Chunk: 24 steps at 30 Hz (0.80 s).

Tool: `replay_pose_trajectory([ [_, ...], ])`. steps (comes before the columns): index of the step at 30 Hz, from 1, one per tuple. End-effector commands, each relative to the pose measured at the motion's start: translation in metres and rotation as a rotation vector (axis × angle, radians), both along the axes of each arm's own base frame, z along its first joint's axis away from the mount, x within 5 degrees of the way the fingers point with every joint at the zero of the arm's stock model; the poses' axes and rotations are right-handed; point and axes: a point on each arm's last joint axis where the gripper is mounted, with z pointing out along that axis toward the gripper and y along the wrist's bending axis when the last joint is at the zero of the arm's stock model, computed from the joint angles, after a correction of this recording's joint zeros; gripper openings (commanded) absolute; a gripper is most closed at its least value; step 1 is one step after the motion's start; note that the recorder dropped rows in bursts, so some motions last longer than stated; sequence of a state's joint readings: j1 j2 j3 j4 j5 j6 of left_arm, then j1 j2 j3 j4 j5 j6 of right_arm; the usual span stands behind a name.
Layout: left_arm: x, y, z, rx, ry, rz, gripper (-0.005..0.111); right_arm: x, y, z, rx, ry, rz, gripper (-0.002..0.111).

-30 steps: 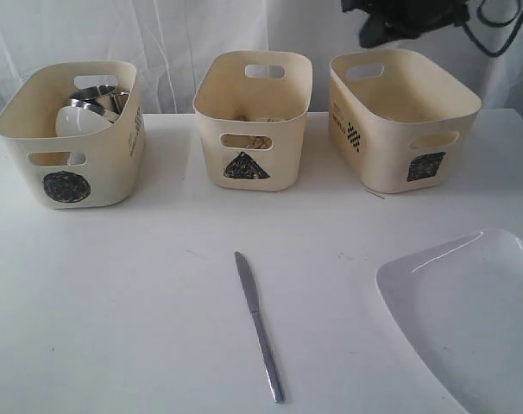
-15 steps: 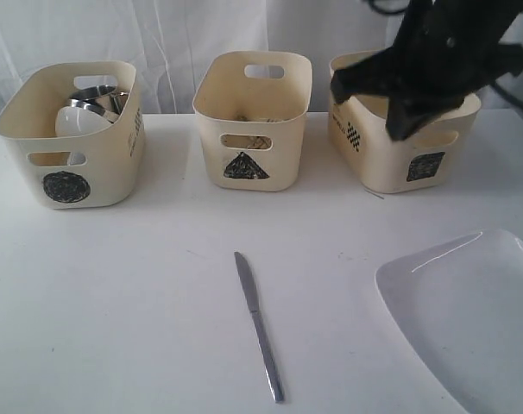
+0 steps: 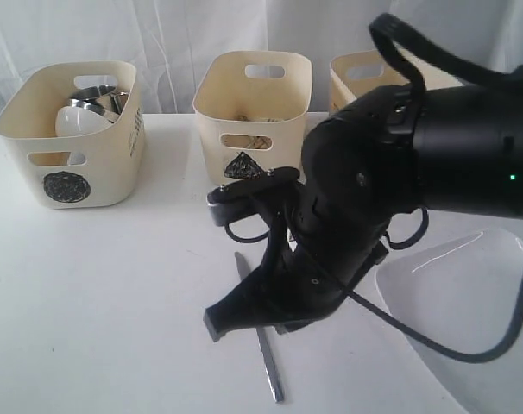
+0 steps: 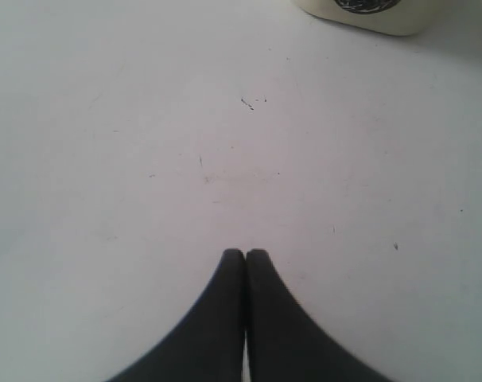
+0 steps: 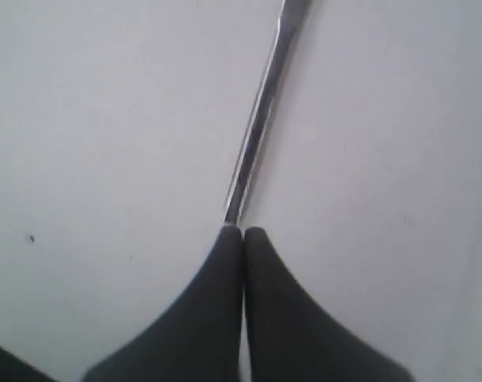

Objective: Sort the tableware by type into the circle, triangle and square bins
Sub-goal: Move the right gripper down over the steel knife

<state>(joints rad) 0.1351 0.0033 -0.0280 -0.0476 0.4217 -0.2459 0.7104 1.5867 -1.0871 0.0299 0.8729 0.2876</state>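
right claw point(image 5: 242, 232) pressed together, empty; knife point(image 5: 257, 135) end just off its tips.

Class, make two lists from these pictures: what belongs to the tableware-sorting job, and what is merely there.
Job: knife, white plate, circle bin with steel mugs and a white bowl inside, triangle bin, third bin (mostly hidden), right gripper by the knife.
Merely there: table, curtain behind.

I found the right arm point(image 3: 374, 198) looming over the knife point(image 3: 269, 369) and blocking the middle, the plate point(image 3: 477, 319) crowding its right side, with open table point(image 3: 97, 293) only leftward.
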Motion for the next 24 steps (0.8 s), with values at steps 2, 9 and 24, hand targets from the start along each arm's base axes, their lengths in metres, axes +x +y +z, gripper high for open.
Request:
replay_pose_trajectory([
  [2, -0.003, -0.001, -0.007, -0.020, 0.061, -0.005, 0.001, 0.005, 0.013, -0.017, 0.053, 0.026, -0.003, 0.014],
  [9, -0.003, -0.001, -0.007, -0.020, 0.061, -0.005, 0.001, 0.023, 0.026, -0.044, 0.065, -0.060, 0.066, 0.051],
  [24, -0.003, -0.001, -0.007, -0.020, 0.061, -0.005, 0.001, 0.052, 0.013, -0.064, -0.033, 0.091, -0.122, 0.040],
])
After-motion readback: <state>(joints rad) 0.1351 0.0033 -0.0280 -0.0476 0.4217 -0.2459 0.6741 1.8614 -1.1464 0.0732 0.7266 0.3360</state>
